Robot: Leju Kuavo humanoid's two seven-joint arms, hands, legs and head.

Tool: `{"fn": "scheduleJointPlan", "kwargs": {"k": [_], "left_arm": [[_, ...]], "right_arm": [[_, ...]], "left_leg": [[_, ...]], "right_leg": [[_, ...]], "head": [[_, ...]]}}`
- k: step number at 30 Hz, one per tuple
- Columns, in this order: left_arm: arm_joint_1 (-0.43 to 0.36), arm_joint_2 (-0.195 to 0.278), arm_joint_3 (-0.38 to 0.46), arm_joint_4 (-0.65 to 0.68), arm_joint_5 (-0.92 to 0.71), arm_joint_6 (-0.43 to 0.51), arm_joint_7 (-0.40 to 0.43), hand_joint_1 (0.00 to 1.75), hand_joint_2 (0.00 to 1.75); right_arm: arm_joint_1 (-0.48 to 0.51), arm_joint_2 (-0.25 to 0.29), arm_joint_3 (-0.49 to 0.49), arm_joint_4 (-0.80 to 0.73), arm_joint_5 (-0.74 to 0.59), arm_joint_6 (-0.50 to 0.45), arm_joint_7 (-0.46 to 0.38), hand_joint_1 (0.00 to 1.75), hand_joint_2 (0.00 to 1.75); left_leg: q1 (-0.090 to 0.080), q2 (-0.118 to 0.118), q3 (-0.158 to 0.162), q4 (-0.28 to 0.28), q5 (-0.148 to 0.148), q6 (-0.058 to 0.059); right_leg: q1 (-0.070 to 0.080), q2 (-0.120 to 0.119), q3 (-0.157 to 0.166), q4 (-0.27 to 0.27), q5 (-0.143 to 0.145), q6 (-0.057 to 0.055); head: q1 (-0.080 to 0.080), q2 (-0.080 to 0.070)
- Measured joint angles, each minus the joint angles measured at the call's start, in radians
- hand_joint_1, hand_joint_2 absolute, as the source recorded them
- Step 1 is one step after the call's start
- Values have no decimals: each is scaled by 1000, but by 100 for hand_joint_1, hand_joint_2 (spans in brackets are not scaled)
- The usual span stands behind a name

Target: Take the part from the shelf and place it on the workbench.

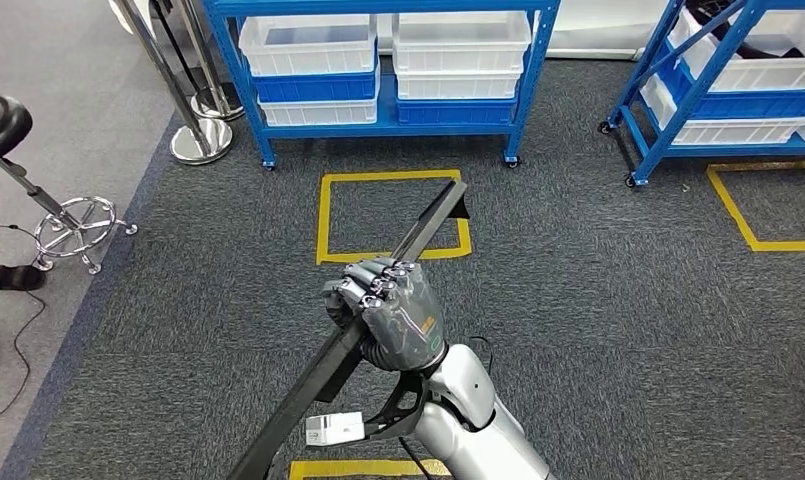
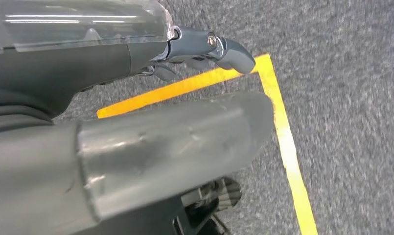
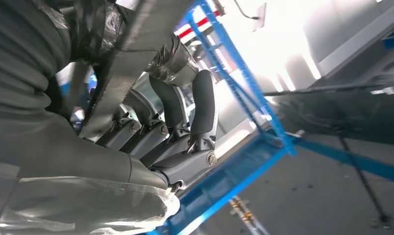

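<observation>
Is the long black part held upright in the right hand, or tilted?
Tilted. The right hand grips the long black part near its middle; it slants diagonally over the carpet, its far end toward the blue shelf.

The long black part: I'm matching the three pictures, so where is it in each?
Head view: the long black part runs diagonally through the right hand.
Left wrist view: not there.
Right wrist view: a blurred bar across the fingers.
Shared landmark: blue shelf.
</observation>
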Motion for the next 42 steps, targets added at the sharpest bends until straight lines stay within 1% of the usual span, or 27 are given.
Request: {"fn": "scheduleJointPlan", "kwargs": {"k": [2,5,6,7,9,10,11,13,15,17,20,21,22,23,24,26,27,28,30,32,35,36,37,38,39,41,42], "left_arm": [[0,0,0,0,-1,-1,-1,0,0],[1,0,-1,0,-1,-3,-2,0,0],[1,0,-1,0,-1,-3,-2,0,0],[2,0,-1,0,-1,-3,-2,0,0],[2,0,-1,0,-1,-3,-3,0,0],[2,0,0,0,-1,-4,-3,0,0],[2,1,0,0,-1,-4,-4,0,0],[2,2,0,0,-1,-4,-4,0,0],[1,0,-1,0,-1,-4,-4,0,0],[-2,-2,-1,0,-1,-4,-5,0,0],[-1,-2,-1,0,-1,-4,-5,0,0],[0,-2,-1,0,-1,-4,-5,0,0],[0,-2,-1,0,-1,-4,-5,0,0],[0,-3,-1,0,-1,-4,-5,0,0],[0,-3,-1,0,-1,-5,-5,0,0],[-1,-4,-1,0,-1,-5,-5,0,0],[-2,-4,-1,0,-1,-5,-5,0,0],[-2,-4,-1,0,-1,-5,-5,0,0],[-4,-4,-1,0,-1,-5,-6,0,0],[-5,-4,-1,0,-1,-6,-6,0,0],[-2,-4,-1,0,-1,-6,-6,0,0],[0,-4,-1,0,0,-6,-6,0,0],[2,-4,-1,0,0,-6,-6,0,0],[3,-4,-1,0,1,-6,-6,0,0],[3,-3,-1,0,1,-6,-6,0,0],[2,-3,-1,0,1,-6,-6,0,0],[2,-2,-1,0,1,-6,-6,0,0]], "right_arm": [[-2,-4,3,-5,-4,0,12,175,175],[-2,-12,14,-8,-27,0,31,175,175],[-2,-16,17,-8,-34,0,37,175,175],[-2,-19,19,-8,-38,0,41,175,175],[-2,-24,24,-10,-43,0,43,175,175],[-3,-25,27,-12,-45,0,43,175,175],[-3,-26,29,-14,-47,0,43,175,175],[-4,-28,31,-17,-52,0,43,175,175],[-4,-32,33,-21,-54,0,43,175,175],[-6,-37,34,-27,-54,0,43,175,175],[-6,-45,35,-30,-54,0,43,175,175],[-4,-48,35,-30,-54,0,43,175,175],[-3,-51,35,-30,-54,0,43,175,175],[-2,-54,35,-30,-54,0,43,175,175],[-2,-56,35,-31,-54,0,44,175,175],[-3,-58,35,-33,-54,0,44,175,175],[-4,-58,35,-34,-53,0,44,175,175],[-6,-59,36,-35,-52,0,46,175,175],[-7,-60,36,-36,-48,0,49,175,175],[-9,-61,36,-40,-41,0,54,175,175],[-15,-63,36,-44,-26,0,65,175,175],[-16,-65,36,-46,-22,0,69,175,175],[-16,-68,36,-49,-18,0,74,175,175],[-17,-72,36,-52,-15,0,79,175,175],[-18,-75,36,-57,-14,0,83,175,175],[-23,-79,36,-66,-13,0,86,175,175],[-26,-80,36,-70,-13,0,87,175,175]], "left_leg": [[2,-1,-20,46,-37,-8],[3,-1,-98,232,-131,-13],[3,-1,-113,272,-141,-12],[3,-2,-111,273,-130,-9],[1,-17,-55,165,-65,3],[0,-36,-19,99,-38,12],[-1,-53,6,49,-19,19],[-5,-71,23,14,-13,26],[-4,-51,31,-11,-6,30],[2,-28,43,-46,5,38],[2,5,40,-54,13,46],[1,16,37,-50,12,45],[1,28,33,-45,11,45],[0,38,31,-41,9,43],[0,48,29,-35,6,41],[-3,65,28,-24,-2,33],[-5,72,27,-20,-5,27],[-8,79,27,-18,-6,22],[-8,92,28,-18,-8,11],[-4,69,18,8,-34,1],[0,8,-53,178,-129,-8],[0,2,-79,235,-150,-8],[0,-1,-90,262,-151,-8],[0,-3,-83,249,-133,-6],[1,-9,-59,200,-98,-3],[3,-50,2,65,-37,4],[3,-69,23,20,-24,7]], "right_leg": [[-3,1,-2,-5,7,-14],[1,10,-11,-5,13,-24],[4,15,-13,-4,14,-25],[6,22,-14,-3,15,-25],[9,40,-15,-1,16,-25],[10,49,-15,0,18,-22],[9,58,-17,0,21,-19],[3,75,-23,-2,29,-6],[1,86,-27,-8,36,8],[7,63,-44,22,12,18],[5,15,-122,186,-73,30],[3,11,-142,228,-84,33],[1,7,-146,239,-80,35],[-1,3,-130,212,-58,37],[-1,-8,-95,150,-25,37],[3,-44,-28,26,16,27],[7,-55,-10,-8,24,21],[10,-58,-8,-17,21,14],[10,-39,-12,-18,28,4],[4,-20,-14,-24,36,-9],[1,10,-20,-27,44,-21],[2,22,-22,-26,45,-22],[2,34,-23,-25,46,-22],[3,48,-24,-23,46,-21],[3,61,-24,-20,47,-20],[2,86,-27,-16,49,-15],[1,97,-31,-14,51,-10]], "head": [[0,0],[0,0],[0,0],[0,0],[0,0],[0,0],[0,0],[0,0],[-1,0],[0,0],[1,0],[1,0],[1,0],[1,0],[1,0],[1,0],[1,0],[1,0],[1,0],[0,0],[1,0],[1,0],[0,0],[0,0],[0,0],[1,0],[1,0]]}}
